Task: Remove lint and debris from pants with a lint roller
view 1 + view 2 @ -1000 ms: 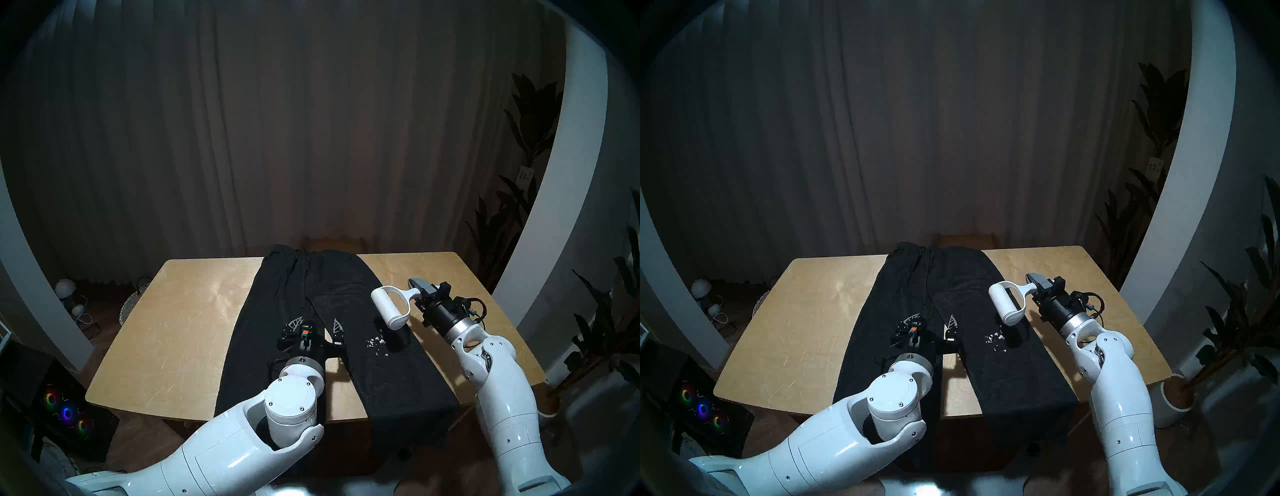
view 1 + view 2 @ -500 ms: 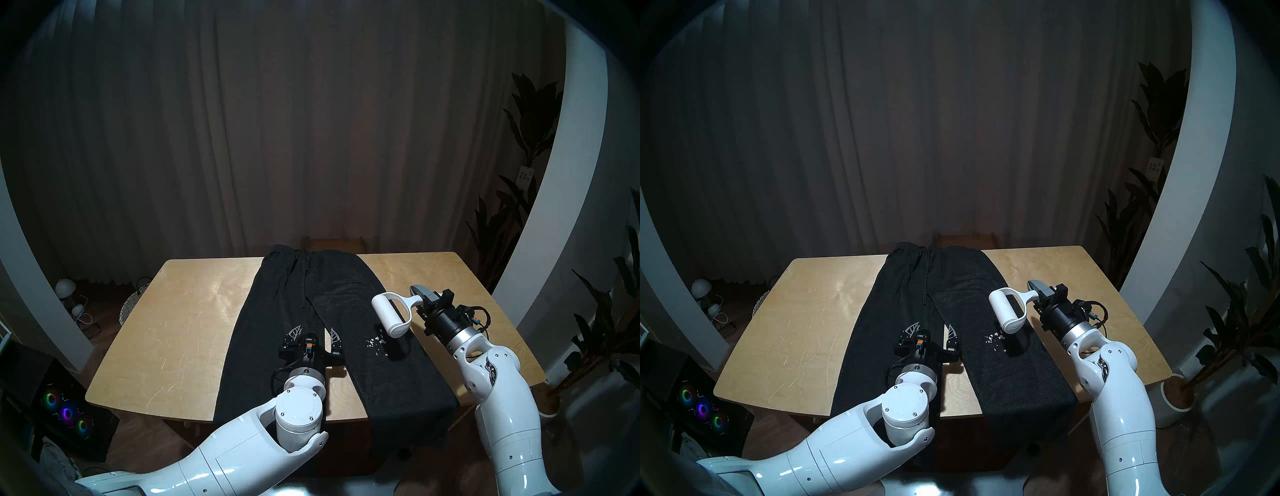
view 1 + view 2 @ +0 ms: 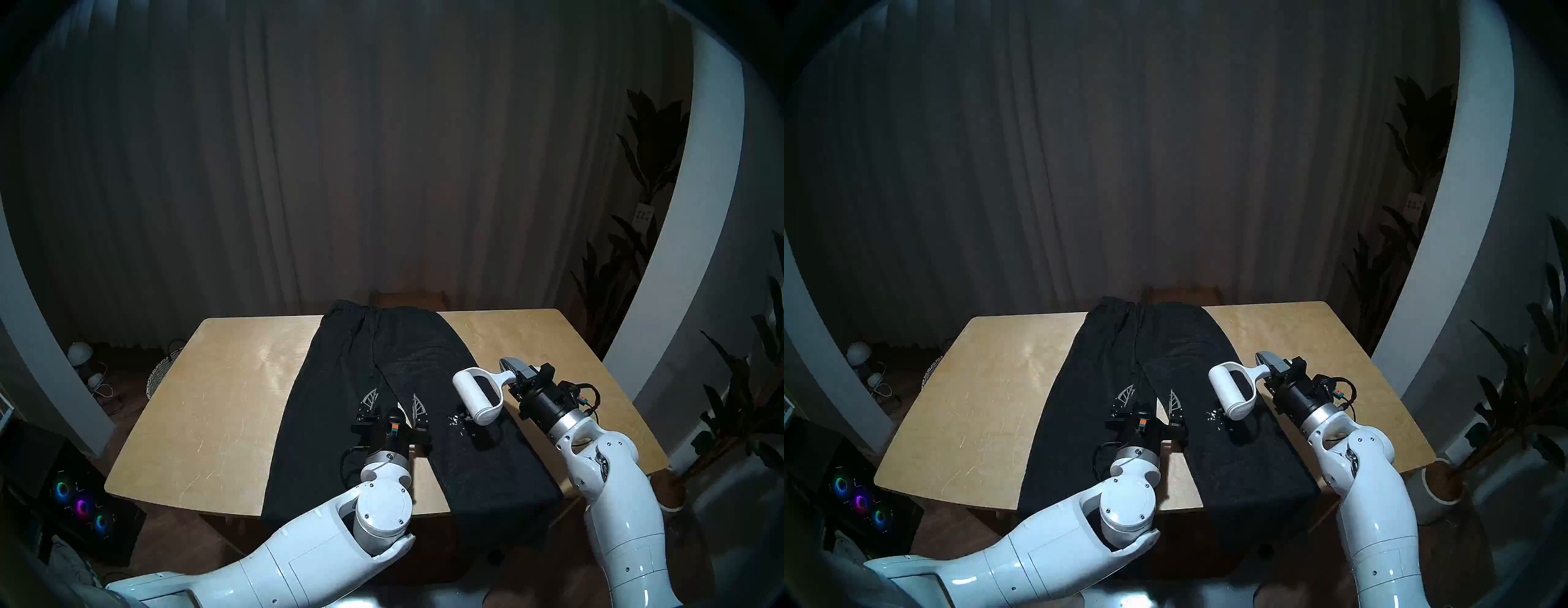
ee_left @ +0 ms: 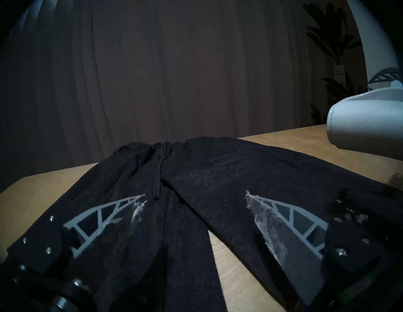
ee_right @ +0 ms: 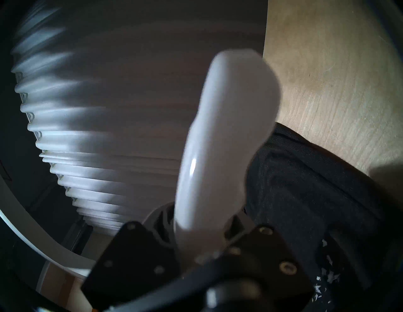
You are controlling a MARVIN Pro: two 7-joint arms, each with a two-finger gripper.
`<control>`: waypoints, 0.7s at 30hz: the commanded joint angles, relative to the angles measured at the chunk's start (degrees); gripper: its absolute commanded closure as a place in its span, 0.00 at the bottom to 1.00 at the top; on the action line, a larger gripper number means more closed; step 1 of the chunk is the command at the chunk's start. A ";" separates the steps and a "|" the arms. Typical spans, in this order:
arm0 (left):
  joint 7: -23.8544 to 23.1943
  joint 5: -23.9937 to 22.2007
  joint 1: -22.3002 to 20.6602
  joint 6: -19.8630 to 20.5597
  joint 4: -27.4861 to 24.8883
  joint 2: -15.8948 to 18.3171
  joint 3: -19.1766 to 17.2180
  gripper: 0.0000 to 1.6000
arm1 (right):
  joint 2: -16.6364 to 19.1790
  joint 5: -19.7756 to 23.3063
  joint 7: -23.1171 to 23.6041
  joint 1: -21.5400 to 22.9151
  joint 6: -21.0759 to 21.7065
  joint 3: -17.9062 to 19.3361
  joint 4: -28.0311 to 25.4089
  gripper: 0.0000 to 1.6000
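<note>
One pair of pants, one lint roller, one table, two grippers; the white flecks, right of centre, perhaps a dozen.

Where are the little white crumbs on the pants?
Find the dark pants spread down the wooden table. On the leg nearer the right arm, beside the white lint roller, sit tiny white crumbs, the only bright specks on the cloth.
</note>
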 commanded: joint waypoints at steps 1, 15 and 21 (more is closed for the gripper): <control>0.34 1.88 -2.05 4.53 2.88 -2.15 1.73 0.00 | 0.32 -0.97 2.19 0.01 0.10 -0.35 -1.15 1.00; 1.55 2.38 -1.95 10.95 2.68 -0.54 2.36 0.00 | -2.31 -5.01 5.96 -2.13 -3.86 -2.37 -0.14 1.00; -0.36 0.38 -1.33 12.25 0.41 1.28 1.87 0.00 | -3.26 -6.22 6.65 -0.43 -5.11 -3.96 1.55 1.00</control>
